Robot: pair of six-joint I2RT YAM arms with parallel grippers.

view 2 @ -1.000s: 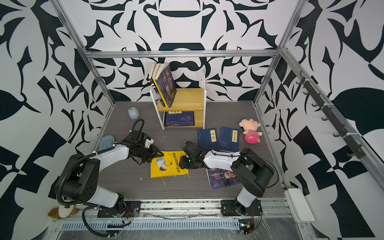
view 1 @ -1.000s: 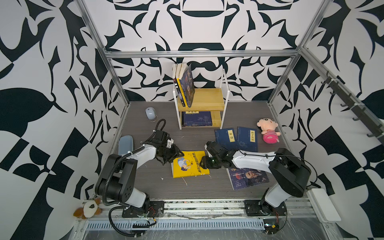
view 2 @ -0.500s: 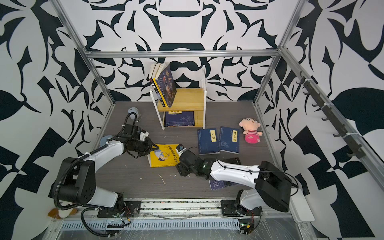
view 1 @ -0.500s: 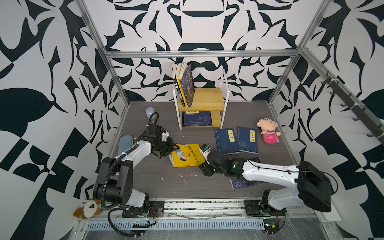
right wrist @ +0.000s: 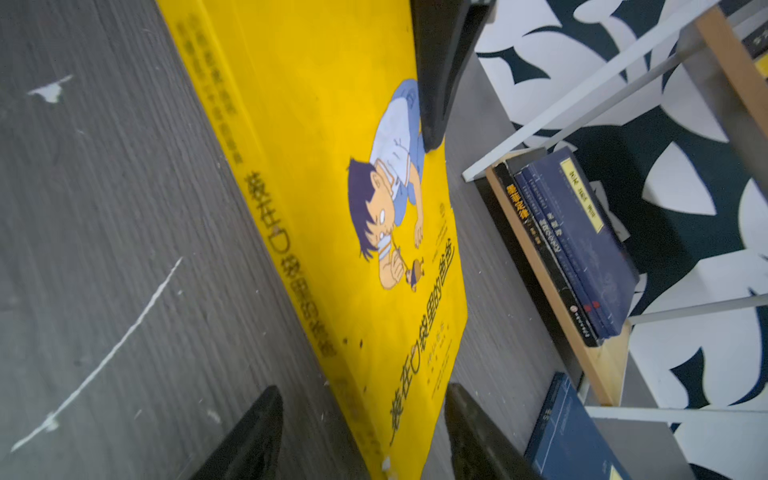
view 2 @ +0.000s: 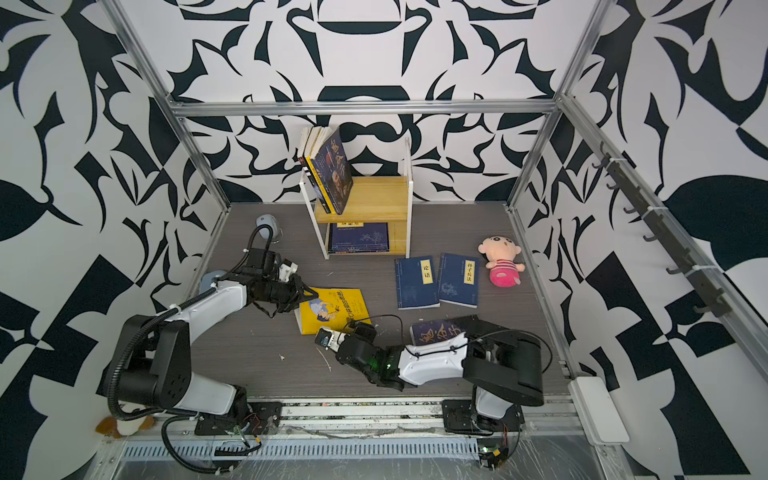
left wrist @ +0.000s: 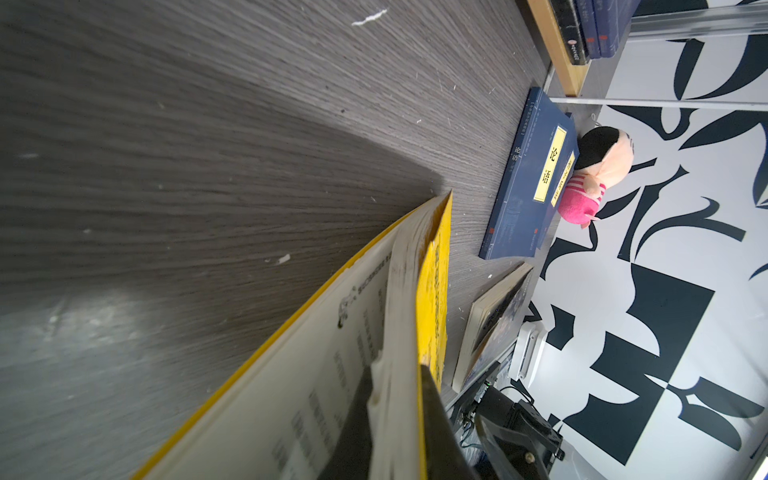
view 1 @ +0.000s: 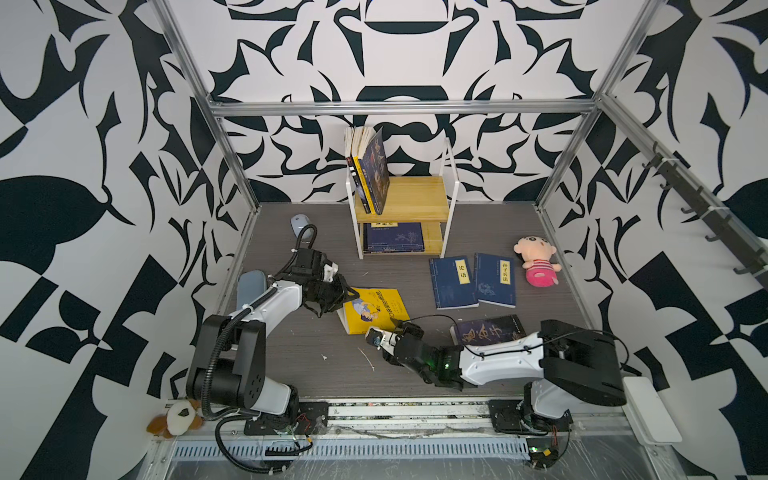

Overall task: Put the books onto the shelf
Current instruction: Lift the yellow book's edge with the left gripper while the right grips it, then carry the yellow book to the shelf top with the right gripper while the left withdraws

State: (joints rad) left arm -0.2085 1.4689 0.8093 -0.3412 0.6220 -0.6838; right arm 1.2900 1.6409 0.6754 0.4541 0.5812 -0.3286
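The right gripper (right wrist: 363,390) has drawn back and now stands open at the near corner of the yellow book (view 1: 374,309) on the table (view 1: 291,353), likely light and floppy, which the left gripper (left wrist: 395,376) pinches by some pages, better near the spine; navy books (view 1: 453,282) and a doll (view 1: 536,264) lie aside from the shelf (view 1: 411,195).

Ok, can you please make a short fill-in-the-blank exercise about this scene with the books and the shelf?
1. The left gripper holds the yellow book; the fingers of the right gripper are ___.
2. Exactly ___ navy books lie side by side near the pink doll.
3. On the shelf, the leaning books stand on the ___ board.
Missing words: open; two; top.
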